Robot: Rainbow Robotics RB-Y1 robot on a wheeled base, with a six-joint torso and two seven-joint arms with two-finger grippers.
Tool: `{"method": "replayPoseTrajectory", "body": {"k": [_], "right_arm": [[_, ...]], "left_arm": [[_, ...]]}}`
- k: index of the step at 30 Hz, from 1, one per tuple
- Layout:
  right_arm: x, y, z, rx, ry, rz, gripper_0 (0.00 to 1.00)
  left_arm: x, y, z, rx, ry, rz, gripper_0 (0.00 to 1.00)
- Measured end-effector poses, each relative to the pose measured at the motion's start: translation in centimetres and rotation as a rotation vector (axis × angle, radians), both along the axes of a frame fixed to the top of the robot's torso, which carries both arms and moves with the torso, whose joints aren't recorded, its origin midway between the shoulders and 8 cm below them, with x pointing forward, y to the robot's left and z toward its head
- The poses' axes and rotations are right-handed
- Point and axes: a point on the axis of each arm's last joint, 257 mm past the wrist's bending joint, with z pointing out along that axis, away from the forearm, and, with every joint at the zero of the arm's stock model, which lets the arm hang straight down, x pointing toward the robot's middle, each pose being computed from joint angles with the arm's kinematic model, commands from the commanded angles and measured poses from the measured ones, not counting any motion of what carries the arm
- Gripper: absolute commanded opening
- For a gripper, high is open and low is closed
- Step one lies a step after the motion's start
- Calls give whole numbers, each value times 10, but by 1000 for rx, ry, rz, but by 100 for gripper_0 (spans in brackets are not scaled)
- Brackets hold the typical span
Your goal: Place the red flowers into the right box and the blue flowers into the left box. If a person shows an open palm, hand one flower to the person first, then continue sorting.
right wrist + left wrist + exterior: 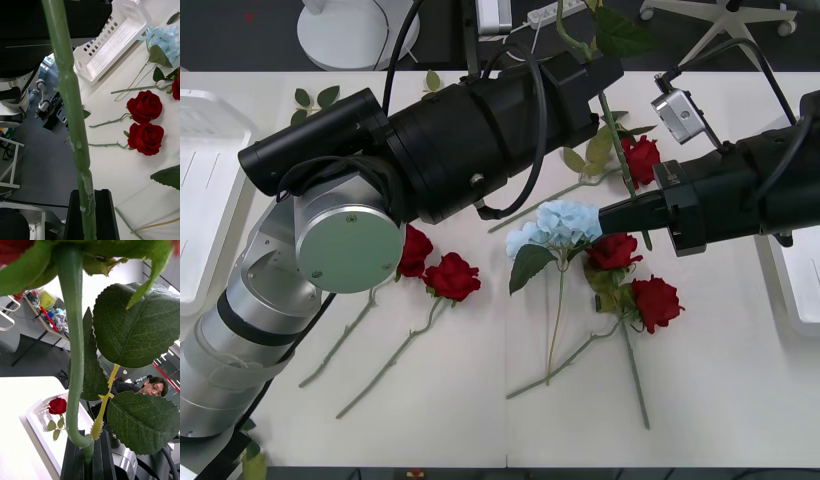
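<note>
White bench (740,400) carries loose red flowers (452,276) and one pale blue flower (565,222) at its middle. Each black end effector is clamped on a green stem: the left end effector (87,453) holds a leafy rose stem (73,352), and the right end effector (89,213) pinches the same stem (69,97) lower down above the bench. This stem looks light and springy with a soft bloom, so low on the stem seems the safest place to grip.

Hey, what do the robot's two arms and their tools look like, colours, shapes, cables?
Both arms are bulky matte-black cylinders with black cables looped along them. The left arm adds a silver round joint cap and silver ribbed segments lower down. The right arm carries a small silver camera. Each tool, left tool and right tool, ends in flat black fingers.
</note>
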Motion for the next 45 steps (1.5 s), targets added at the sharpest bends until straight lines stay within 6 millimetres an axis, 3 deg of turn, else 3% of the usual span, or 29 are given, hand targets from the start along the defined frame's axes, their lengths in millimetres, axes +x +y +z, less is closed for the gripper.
{"method": "replayPoseTrajectory", "body": {"k": [1,3,22,30,33,37,40,45], "right_arm": [[0,0,0,0,0,0,0],[0,0,0,0,1,-1,0],[3,0,2,7,9,-18,0],[11,-19,-22,-114,9,-56,0],[15,-36,-34,-183,46,-96,0],[28,-74,-47,-299,68,-167,0],[38,-115,-55,-399,91,-222,0],[53,-189,-56,-530,180,-369,0]], "left_arm": [[0,0,0,0,0,0,54],[0,0,0,0,0,0,100],[0,0,0,0,0,0,100],[0,0,0,0,0,0,100],[1,0,-1,1,2,1,100],[2,2,1,-3,-3,6,100],[6,12,0,20,-11,22,100],[20,53,-32,216,101,26,100]]}}
